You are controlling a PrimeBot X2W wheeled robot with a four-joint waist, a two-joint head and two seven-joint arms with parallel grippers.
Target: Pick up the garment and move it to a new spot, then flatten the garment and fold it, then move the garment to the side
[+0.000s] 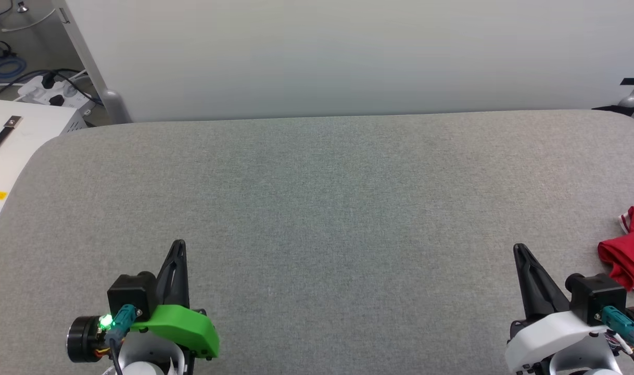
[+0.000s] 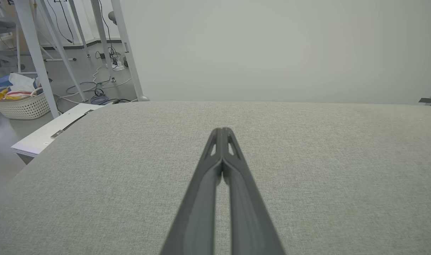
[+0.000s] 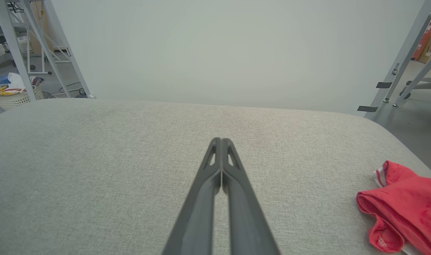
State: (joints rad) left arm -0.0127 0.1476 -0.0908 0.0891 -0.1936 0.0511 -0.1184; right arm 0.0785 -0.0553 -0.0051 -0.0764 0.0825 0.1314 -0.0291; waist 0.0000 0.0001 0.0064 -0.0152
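The garment (image 1: pixel 629 250), red with a strip of red-and-white trim, lies bunched at the right edge of the grey padded table (image 1: pixel 317 198), partly cut off by the head view's border. In the right wrist view the garment (image 3: pixel 403 209) sits low on the right, beside the fingers and apart from them. My right gripper (image 1: pixel 520 250) rests shut at the lower right, a short way left of the cloth, holding nothing. My left gripper (image 1: pixel 178 246) is shut and empty at the lower left. Each wrist view shows its own gripper (image 2: pixel 222 131) (image 3: pixel 220 140) with fingertips pressed together above bare fabric.
A pale wall panel (image 1: pixel 348 57) stands behind the table's far edge. Left of the table are a white box (image 1: pixel 15 140), a power strip with cables (image 1: pixel 46 91) and a laundry basket (image 2: pixel 19 102) on the floor. Metal frame legs (image 3: pixel 396 71) rise at the right.
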